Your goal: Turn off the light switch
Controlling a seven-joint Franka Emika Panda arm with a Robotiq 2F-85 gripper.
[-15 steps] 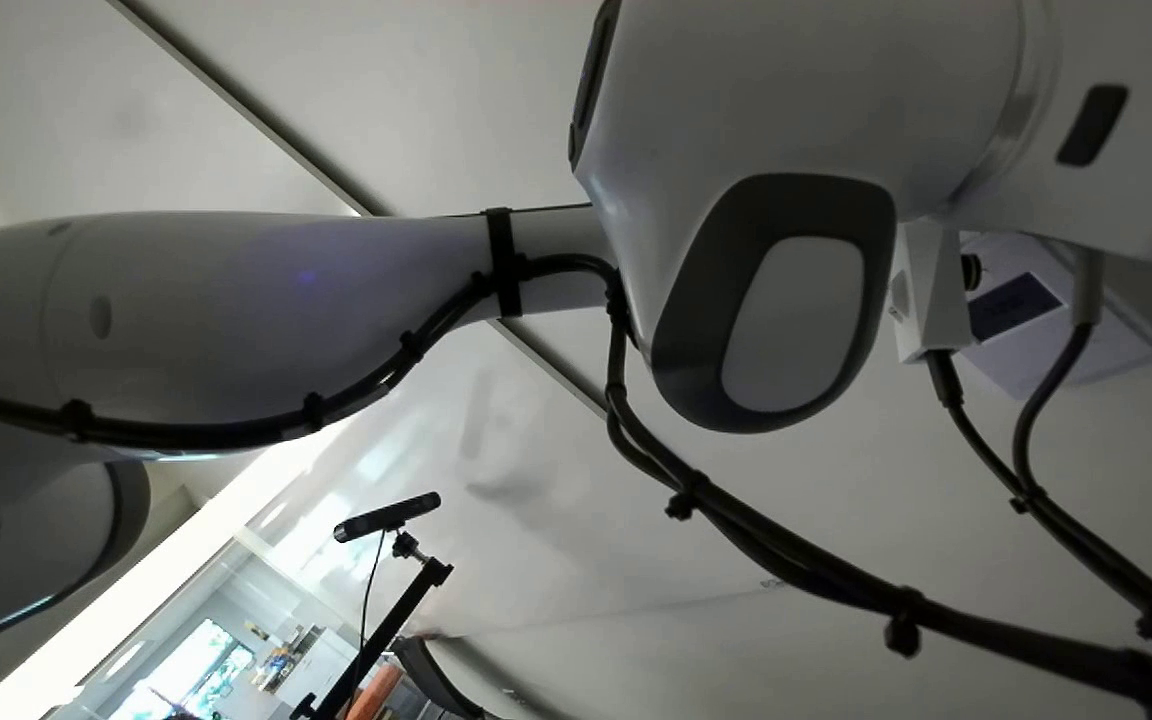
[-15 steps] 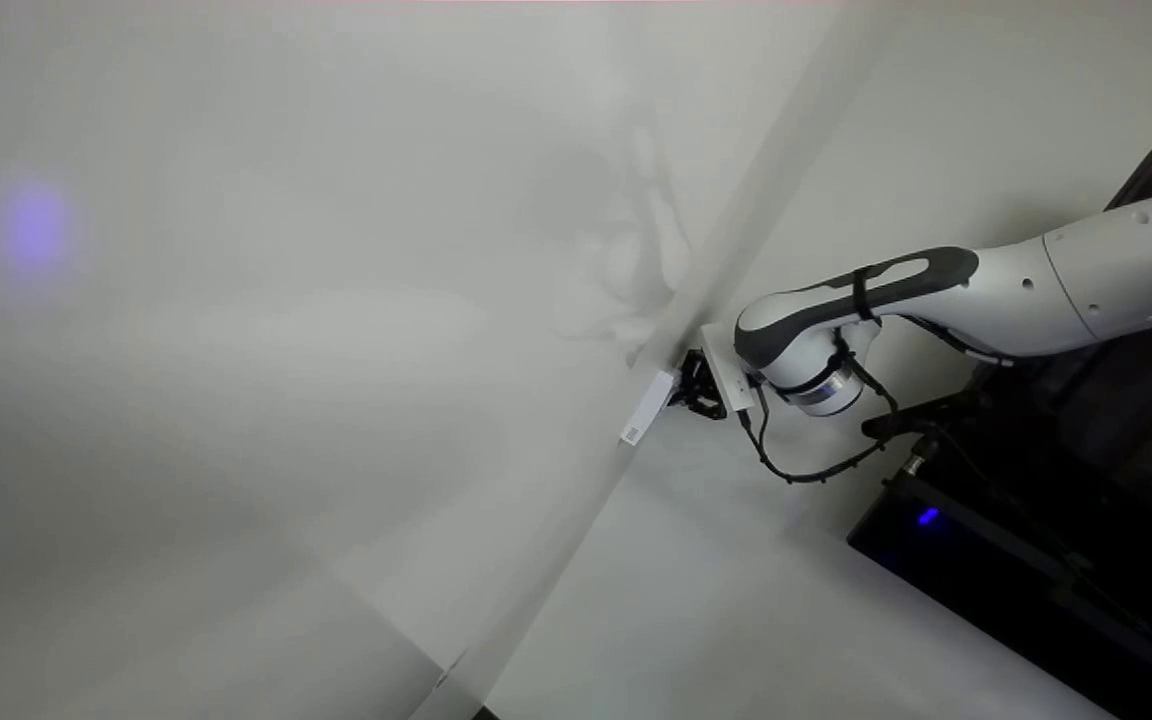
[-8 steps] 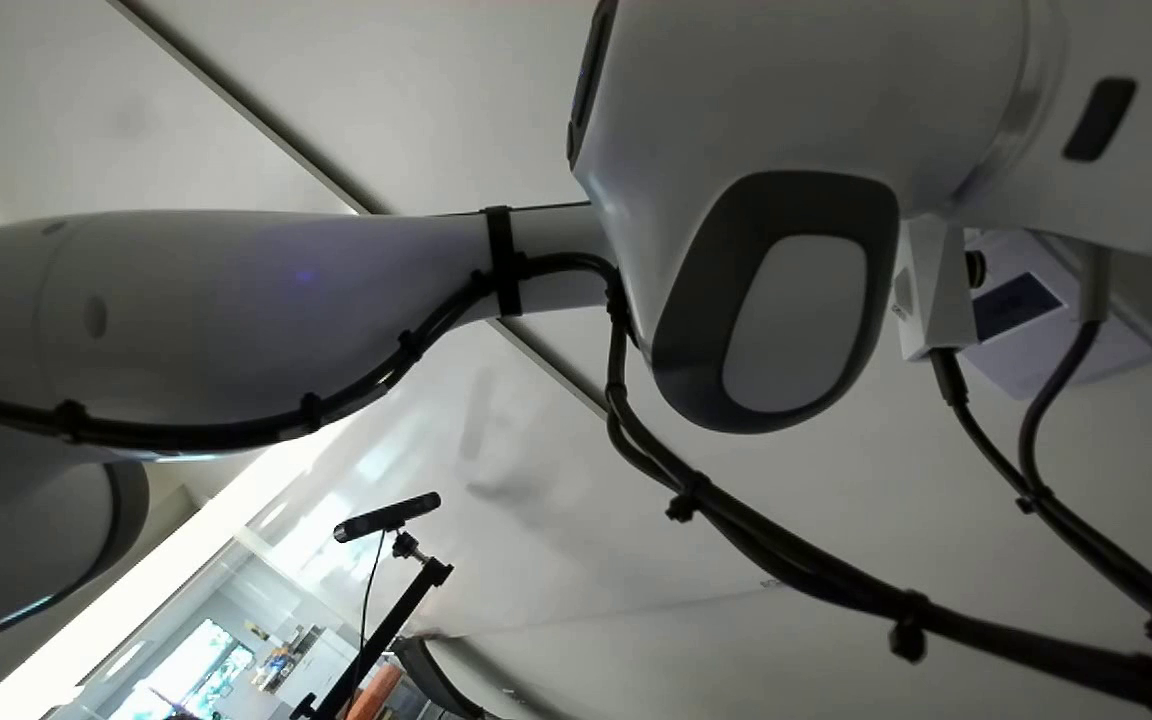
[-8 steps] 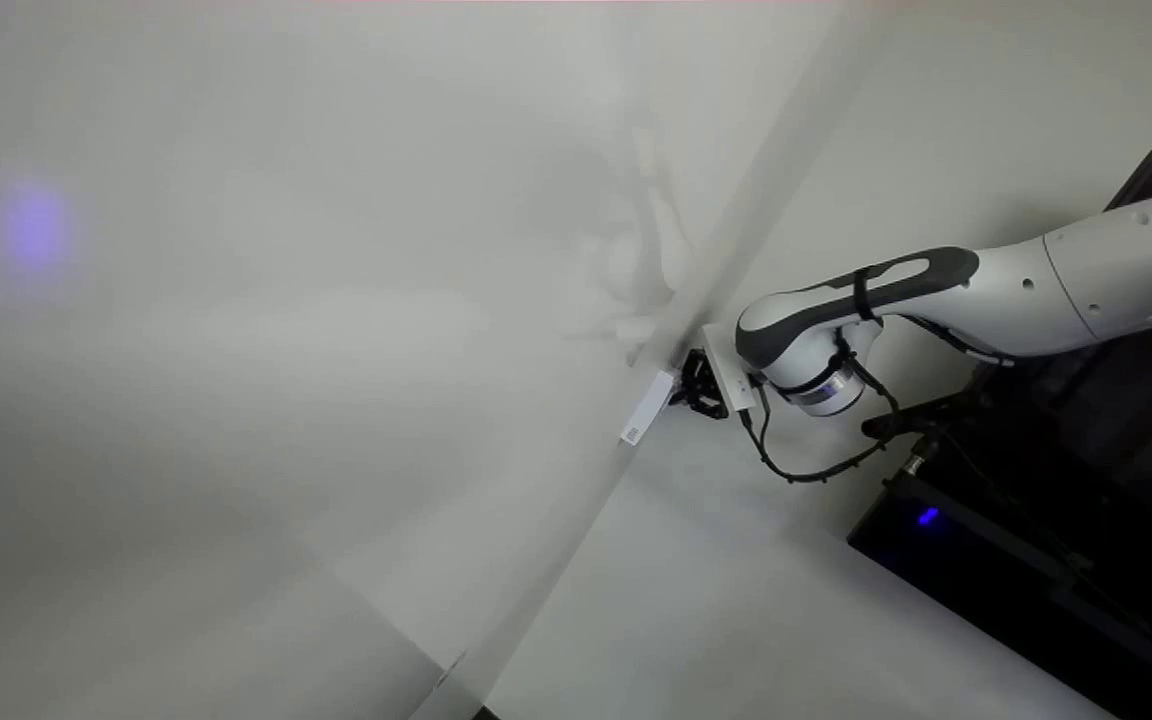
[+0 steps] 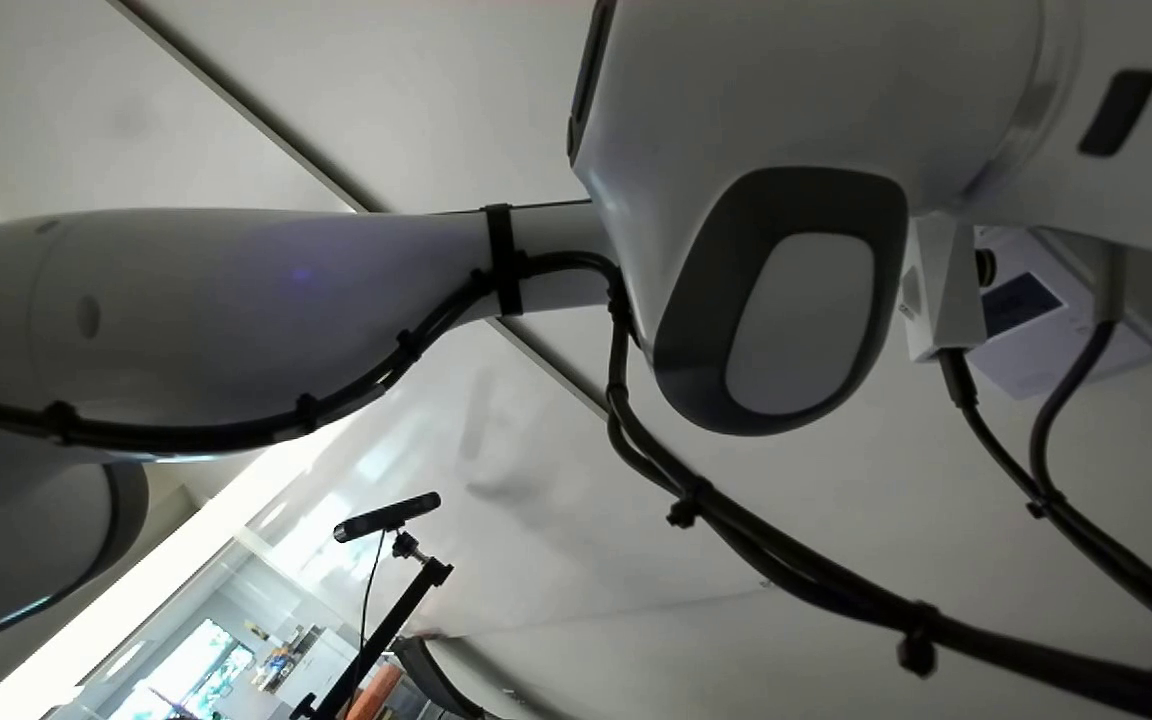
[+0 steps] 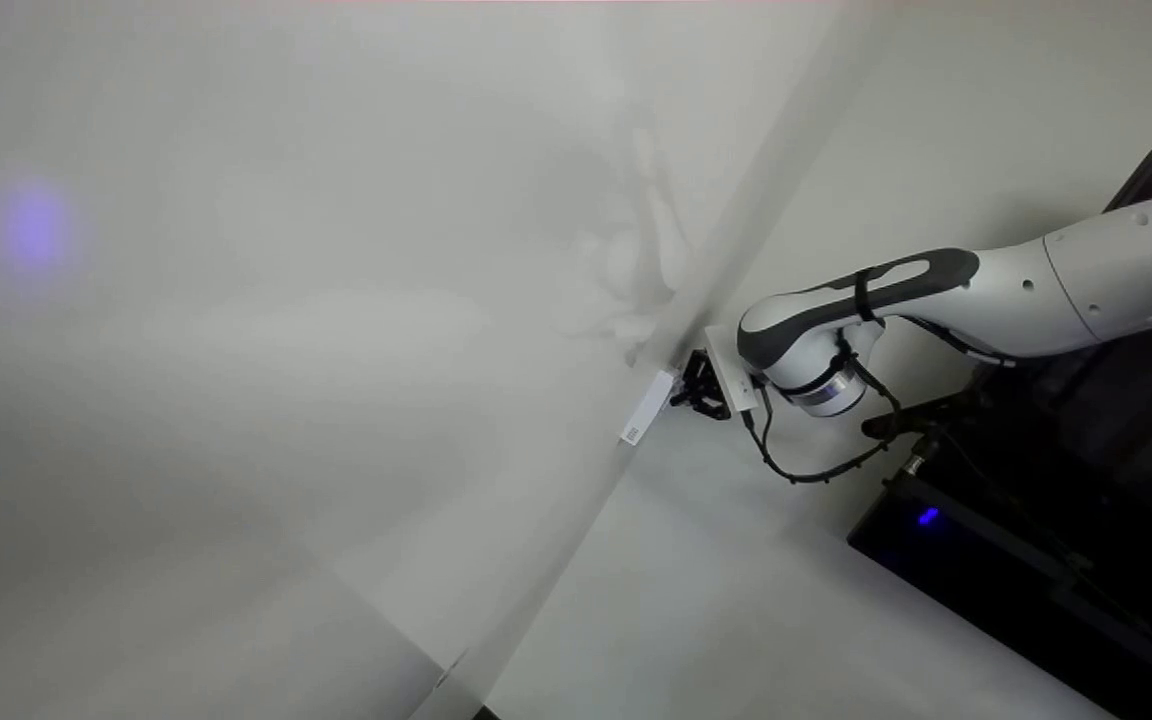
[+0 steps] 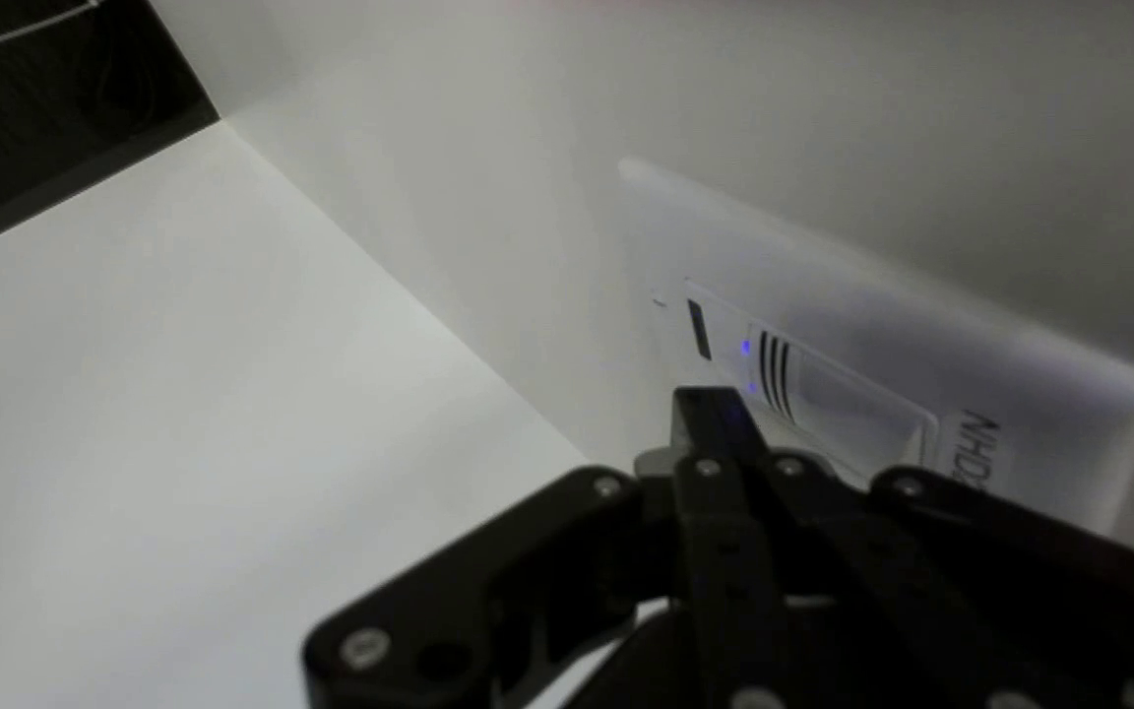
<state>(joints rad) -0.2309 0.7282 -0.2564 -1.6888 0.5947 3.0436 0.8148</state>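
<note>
The light switch (image 5: 1026, 372) is a white wall box with a dark grey-blue panel; the wrist's white camera mount and a cable partly hide it. In an exterior view its narrow white side (image 6: 644, 412) shows. In the wrist view, a white plastic plate (image 7: 882, 295) with dark slots, small blue lights, a pale panel and letters appears to be the same switch. My gripper (image 7: 715, 423) is shut, its fingertips together with nothing seen between them. They overlap the plate's lower left; I cannot tell whether they touch. In an exterior view my gripper (image 6: 678, 390) is right beside the box.
Black cables (image 5: 796, 565) hang along the arm. A wall edge (image 6: 556, 560) runs beside the box. Dark equipment (image 6: 996, 560) stands below the arm. A black camera on a stand (image 5: 388, 517) is at the lower left. A dark opening (image 7: 45, 118) shows at the wrist view's upper left.
The wrist and its cables have shifted slightly to the right in both exterior views, a few pixels away from the box in one of them. The light switch has not moved.
</note>
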